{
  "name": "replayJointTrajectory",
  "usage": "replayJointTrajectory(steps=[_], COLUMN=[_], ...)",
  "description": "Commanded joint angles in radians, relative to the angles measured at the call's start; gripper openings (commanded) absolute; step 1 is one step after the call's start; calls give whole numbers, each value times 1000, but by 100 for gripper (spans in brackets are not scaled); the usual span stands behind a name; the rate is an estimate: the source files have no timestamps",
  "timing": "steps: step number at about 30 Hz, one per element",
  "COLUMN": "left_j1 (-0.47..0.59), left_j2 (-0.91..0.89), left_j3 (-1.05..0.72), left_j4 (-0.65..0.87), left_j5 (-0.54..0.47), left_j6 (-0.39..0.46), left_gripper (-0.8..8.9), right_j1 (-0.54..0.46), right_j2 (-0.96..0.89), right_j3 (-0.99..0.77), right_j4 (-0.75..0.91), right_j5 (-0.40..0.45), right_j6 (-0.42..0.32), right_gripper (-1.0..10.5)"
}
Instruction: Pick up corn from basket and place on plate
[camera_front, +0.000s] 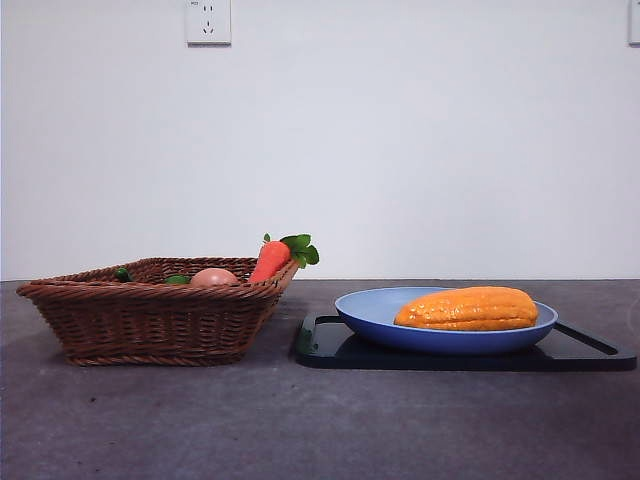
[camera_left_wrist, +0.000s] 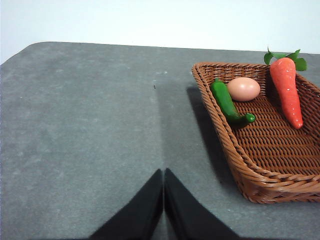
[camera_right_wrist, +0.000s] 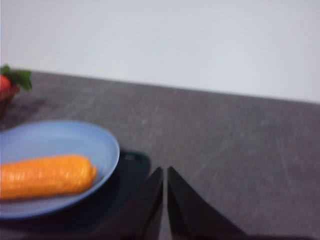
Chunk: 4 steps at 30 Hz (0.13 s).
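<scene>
The orange-yellow corn (camera_front: 467, 308) lies on its side on the light-blue plate (camera_front: 372, 312), which rests on a black tray. In the right wrist view the corn (camera_right_wrist: 45, 176) and the plate (camera_right_wrist: 75, 137) are off to one side of my right gripper (camera_right_wrist: 164, 172), whose jaws are shut with nothing between them. The brown wicker basket (camera_front: 150, 320) stands left of the plate. My left gripper (camera_left_wrist: 163, 174) is shut and empty over bare table, apart from the basket (camera_left_wrist: 235, 150). Neither arm shows in the front view.
In the basket lie an orange carrot (camera_left_wrist: 287, 90) with green leaves, a peach-brown egg (camera_left_wrist: 243, 88) and a green pepper (camera_left_wrist: 227, 102). The black tray (camera_front: 330, 345) sticks out past the plate on both sides. The table top is grey with a white wall behind.
</scene>
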Motion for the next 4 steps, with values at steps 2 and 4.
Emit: replayJointTrajectory(steps=[2, 4], left_j1=[3, 3], left_j2=[-1, -1], left_j3=[-13, -13], left_j4=[-47, -46], left_j5=[2, 2], left_j6=[-2, -2], left_gripper=[5, 5], right_j1=[8, 8], right_j2=[0, 0], right_j3=[-6, -6], right_j4=[-59, -92], right_j5=[5, 4], right_j6=[13, 13], right_gripper=[2, 2])
